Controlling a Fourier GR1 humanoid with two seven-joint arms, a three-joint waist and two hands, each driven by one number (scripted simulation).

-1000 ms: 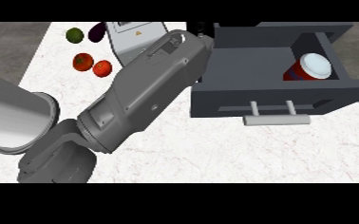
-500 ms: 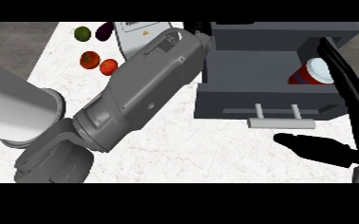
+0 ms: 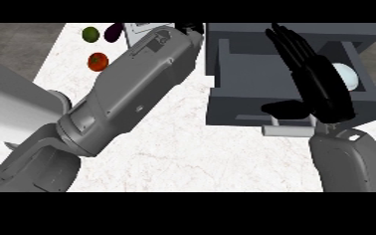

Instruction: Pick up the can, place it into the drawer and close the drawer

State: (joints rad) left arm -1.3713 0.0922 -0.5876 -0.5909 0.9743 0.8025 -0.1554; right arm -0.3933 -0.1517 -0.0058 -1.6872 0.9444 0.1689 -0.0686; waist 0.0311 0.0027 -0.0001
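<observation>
The dark grey drawer (image 3: 242, 79) stands open at the upper right, its pale handle (image 3: 288, 130) toward me. Inside it at the right lies the can (image 3: 347, 76); only its pale round end shows behind my right hand. My right hand (image 3: 317, 82) is open, fingers straight and pointing away, thumb out to the left, held over the drawer's right half. My left forearm runs from the lower left up to the drawer's left rear corner. Only a black sliver of my left hand (image 3: 189, 28) shows there, so its fingers are hidden.
At the counter's back left lie a green lime (image 3: 90, 33), a dark purple fruit (image 3: 112, 31) and a red tomato (image 3: 98, 61). A white box (image 3: 140, 30) peeks out beside my left forearm. The counter's left edge runs along the upper left.
My right hand has come up from the lower right and now stands over the open drawer, covering most of the can. The left forearm has kept its diagonal line.
</observation>
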